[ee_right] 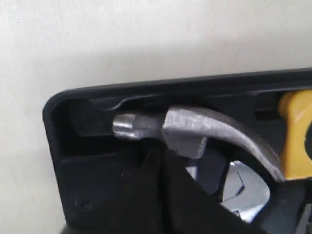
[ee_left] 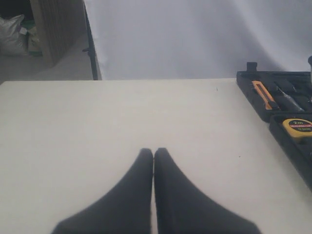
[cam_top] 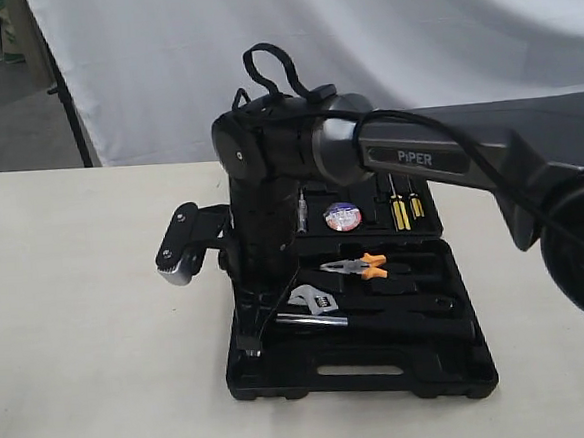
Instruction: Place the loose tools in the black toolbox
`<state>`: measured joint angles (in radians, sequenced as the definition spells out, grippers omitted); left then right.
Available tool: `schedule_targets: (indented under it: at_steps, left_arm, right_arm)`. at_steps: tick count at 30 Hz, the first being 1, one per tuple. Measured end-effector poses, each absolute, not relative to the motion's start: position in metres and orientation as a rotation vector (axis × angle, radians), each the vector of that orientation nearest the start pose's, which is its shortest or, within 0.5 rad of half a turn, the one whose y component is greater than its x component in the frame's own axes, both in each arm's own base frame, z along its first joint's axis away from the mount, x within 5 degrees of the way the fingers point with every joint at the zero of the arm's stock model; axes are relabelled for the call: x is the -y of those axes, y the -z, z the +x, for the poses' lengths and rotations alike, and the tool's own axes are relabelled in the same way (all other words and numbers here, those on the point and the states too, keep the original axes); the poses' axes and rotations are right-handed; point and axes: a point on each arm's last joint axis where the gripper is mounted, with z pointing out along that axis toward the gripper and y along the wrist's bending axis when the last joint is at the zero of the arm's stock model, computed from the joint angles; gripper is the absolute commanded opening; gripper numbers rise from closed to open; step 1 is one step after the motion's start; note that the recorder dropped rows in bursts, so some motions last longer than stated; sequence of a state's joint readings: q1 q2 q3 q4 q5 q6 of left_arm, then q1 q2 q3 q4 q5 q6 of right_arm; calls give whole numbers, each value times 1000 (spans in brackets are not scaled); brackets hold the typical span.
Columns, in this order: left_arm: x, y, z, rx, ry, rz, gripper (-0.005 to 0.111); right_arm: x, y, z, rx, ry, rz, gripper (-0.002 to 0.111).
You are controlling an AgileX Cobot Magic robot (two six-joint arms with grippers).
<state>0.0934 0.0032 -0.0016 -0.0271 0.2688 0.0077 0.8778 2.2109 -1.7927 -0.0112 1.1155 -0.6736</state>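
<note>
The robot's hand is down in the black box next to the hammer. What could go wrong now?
1. The right gripper is shut, its tips right by the hammer head. Lifting away might drag or tip the hammer out of its corner of the black toolbox.
2. The gripper hangs low beside the wrench, so a sideways pull-out could knock it loose.

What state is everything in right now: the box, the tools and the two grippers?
Black toolbox: open, lying flat on the table.
Hammer: lying in the toolbox, head in a corner recess.
Tape roll: lying in the toolbox's far half.
Wrench: lying in the near half.
Left gripper: shut, holding nothing.
Right gripper: shut, tips by the hammer's head.
</note>
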Motion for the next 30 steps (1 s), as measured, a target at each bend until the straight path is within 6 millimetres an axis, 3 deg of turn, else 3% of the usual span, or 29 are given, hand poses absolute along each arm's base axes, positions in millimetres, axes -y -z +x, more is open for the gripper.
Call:
schedule_targets:
  at_steps: [4, 9, 11, 18, 24, 26, 30]
  left_arm:
    - [-4, -189, 55, -1752, -48, -93, 1]
    - [-4, -189, 55, -1752, -48, -93, 1]
    - [-4, -189, 55, -1752, -48, -93, 1]
    - [-4, -189, 55, -1752, -48, -93, 1]
    - [-4, -189, 55, -1752, -48, -93, 1]
    - [-4, -189, 55, -1752, -48, -93, 1]
    - [-4, -189, 55, -1752, -48, -93, 1]
  right_arm:
    - [-344, -180, 297, -2202, 134, -2027, 14]
    - [-341, -179, 300, -2244, 199, -1971, 54]
    - [-341, -179, 300, -2244, 199, -1972, 62]
    - [-349, -176, 291, -2216, 10, -2051, 62]
    - [-345, -157, 300, -2256, 11, -2061, 60]
    - [-342, -152, 303, -2271, 9, -2061, 52]
    - [-341, -152, 305, -2256, 9, -2070, 22]
